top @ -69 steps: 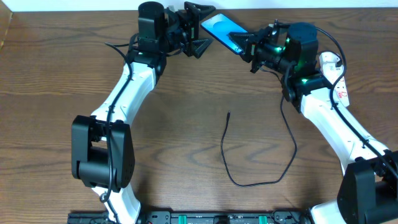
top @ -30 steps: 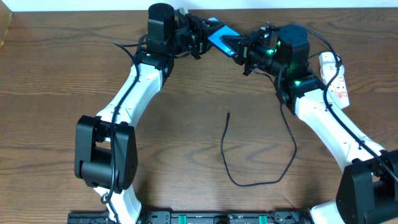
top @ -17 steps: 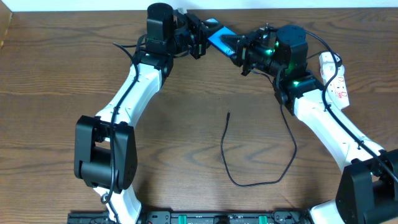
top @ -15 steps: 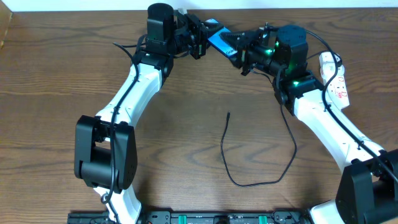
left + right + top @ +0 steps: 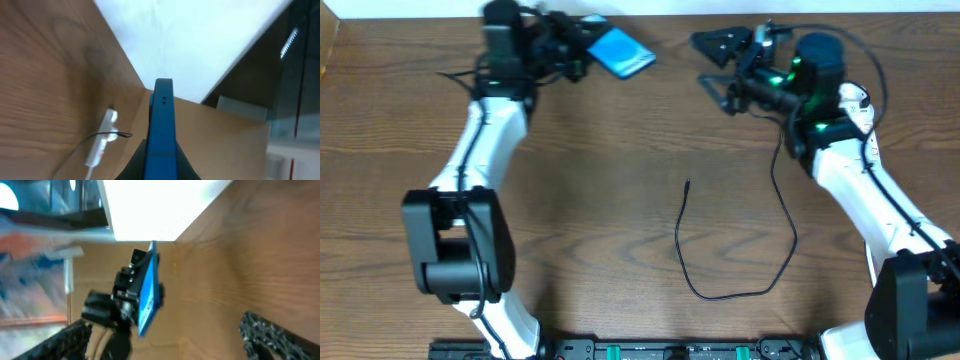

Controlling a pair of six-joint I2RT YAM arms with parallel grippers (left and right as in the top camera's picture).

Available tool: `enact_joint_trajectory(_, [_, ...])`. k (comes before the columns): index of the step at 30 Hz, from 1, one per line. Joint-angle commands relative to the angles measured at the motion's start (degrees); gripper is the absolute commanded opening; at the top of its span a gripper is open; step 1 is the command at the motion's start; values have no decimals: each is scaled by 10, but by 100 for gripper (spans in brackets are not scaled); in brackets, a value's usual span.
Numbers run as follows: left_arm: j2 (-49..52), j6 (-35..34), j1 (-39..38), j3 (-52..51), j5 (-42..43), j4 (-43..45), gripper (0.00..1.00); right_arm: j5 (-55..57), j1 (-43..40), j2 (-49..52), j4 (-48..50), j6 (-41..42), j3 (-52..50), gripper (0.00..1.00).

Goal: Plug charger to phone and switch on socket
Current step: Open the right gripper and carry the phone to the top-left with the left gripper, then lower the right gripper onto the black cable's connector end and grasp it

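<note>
The blue phone (image 5: 623,53) is held above the table's far left, with my left gripper (image 5: 588,50) shut on its end. In the left wrist view the phone (image 5: 162,115) stands edge-on between the black fingers. My right gripper (image 5: 712,68) is open and holds nothing, well to the right of the phone. From the right wrist the phone (image 5: 148,287) shows in the distance. The charger's black cable (image 5: 720,295) loops on the table, its plug tip (image 5: 687,183) lying free. The white socket (image 5: 101,142) shows far off; in the overhead view my right arm mostly hides it.
The table's back edge meets a white wall (image 5: 720,8) just behind both grippers. The cable runs up under my right arm (image 5: 850,190). Bare wood (image 5: 620,200) lies between the arms.
The right gripper has opened, let go of the phone and drawn back to the right. The left arm has swung left, carrying the phone with it.
</note>
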Motion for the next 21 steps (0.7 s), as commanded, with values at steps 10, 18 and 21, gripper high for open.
enact_joint_trajectory(10, [-17, 250, 78, 12, 315, 5, 7, -1, 0, -3, -264, -248, 10, 99])
enact_joint_trajectory(18, [-17, 255, 78, 12, 328, 6, 7, 117, 95, -3, -469, -309, 10, 99])
enact_joint_trajectory(21, [-17, 261, 78, 12, 331, 5, 7, 152, 123, -3, -542, -309, 10, 99])
